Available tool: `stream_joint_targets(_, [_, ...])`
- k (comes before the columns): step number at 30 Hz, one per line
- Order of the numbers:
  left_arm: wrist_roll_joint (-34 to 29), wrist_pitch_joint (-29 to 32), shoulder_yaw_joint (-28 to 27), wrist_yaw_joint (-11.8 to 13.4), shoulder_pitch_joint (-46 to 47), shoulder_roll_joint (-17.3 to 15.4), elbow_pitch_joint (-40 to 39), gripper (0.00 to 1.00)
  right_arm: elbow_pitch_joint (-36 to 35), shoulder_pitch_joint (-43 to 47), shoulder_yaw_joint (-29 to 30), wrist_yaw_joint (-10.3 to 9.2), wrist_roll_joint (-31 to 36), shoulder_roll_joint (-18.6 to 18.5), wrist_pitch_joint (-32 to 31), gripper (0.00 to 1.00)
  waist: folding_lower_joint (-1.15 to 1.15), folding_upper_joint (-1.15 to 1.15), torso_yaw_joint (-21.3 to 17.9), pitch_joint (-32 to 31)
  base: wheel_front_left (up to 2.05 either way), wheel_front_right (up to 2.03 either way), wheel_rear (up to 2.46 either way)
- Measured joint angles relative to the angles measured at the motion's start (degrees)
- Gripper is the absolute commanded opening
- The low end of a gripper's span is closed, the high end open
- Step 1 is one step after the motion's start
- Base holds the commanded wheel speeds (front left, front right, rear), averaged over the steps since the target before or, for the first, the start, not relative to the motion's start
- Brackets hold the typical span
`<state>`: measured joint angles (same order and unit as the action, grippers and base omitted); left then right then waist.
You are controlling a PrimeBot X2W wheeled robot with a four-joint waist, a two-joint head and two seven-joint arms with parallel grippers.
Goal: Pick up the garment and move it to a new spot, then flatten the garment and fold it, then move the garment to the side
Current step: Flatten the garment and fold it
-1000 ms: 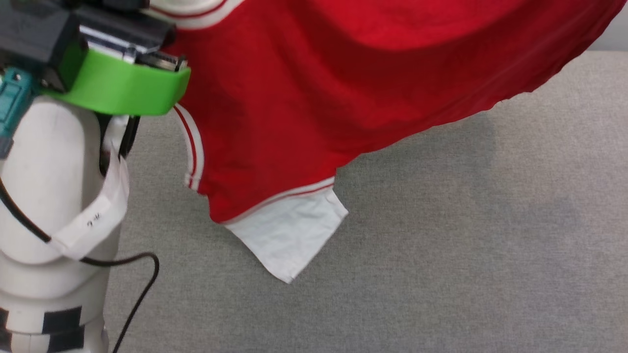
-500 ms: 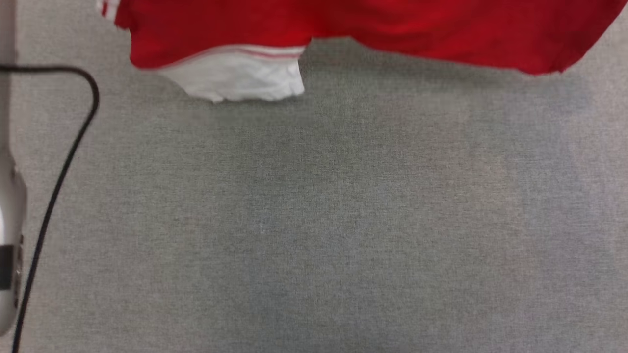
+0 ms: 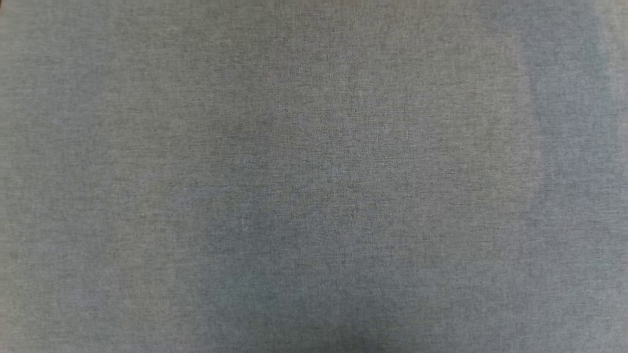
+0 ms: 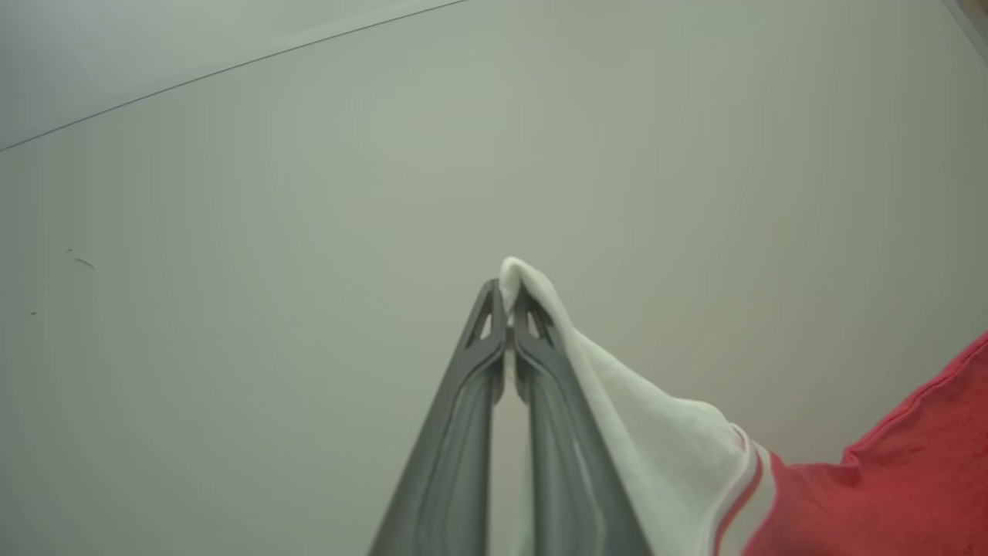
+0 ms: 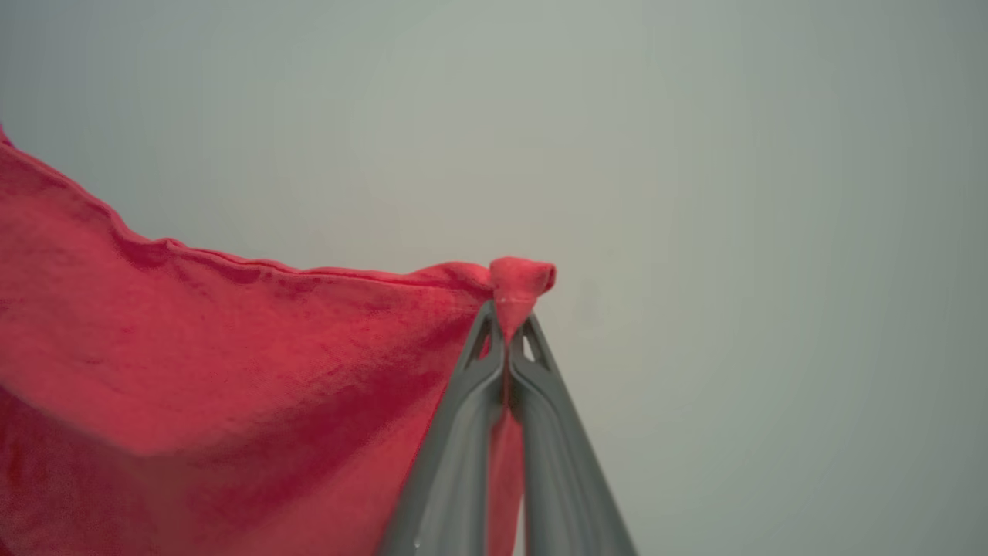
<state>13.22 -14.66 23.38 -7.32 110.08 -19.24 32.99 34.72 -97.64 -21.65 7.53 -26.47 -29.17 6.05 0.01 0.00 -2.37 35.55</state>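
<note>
Ok, we see the red shirt [image 5: 231,371] pinched at both ends: left gripper [image 4: 507,309] clamped on its white, stripe-trimmed sleeve [image 4: 664,448], right gripper [image 5: 507,328] clamped on a red corner

One garment [image 5: 193,347]; two end effectors [image 4: 507,297] [image 5: 509,320]

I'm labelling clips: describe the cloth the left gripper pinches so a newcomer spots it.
Against the pale backdrop, the left gripper rises shut from the bottom edge. The cloth nipped there is a white sleeve ending in red-and-white striped trim; the right gripper grips the jersey by plain red cloth.
</note>
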Motion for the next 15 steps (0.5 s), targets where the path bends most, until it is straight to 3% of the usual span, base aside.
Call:
stream_joint_targets(5, [0.42, -0.01, 0.51, 0.0, -2.18, -0.16, 0.11, 0.0, 4.15, 0.47, -3.45, 0.0, -0.49, 0.75, 2.43, 0.0, 0.0, 0.0, -0.3, 1.74, 0.0, 0.0, 0.0])
stream_joint_targets(15, [-0.33, -0.01, -1.68, 0.1, -20.53, -2.18, -6.59, 0.0, 8.51, 11.36, -10.87, 0.0, -4.23, 2.78, 7.1, 0.0, 0.0, 0.0, -0.73, 0.54, 0.0, 0.0, 0.0])
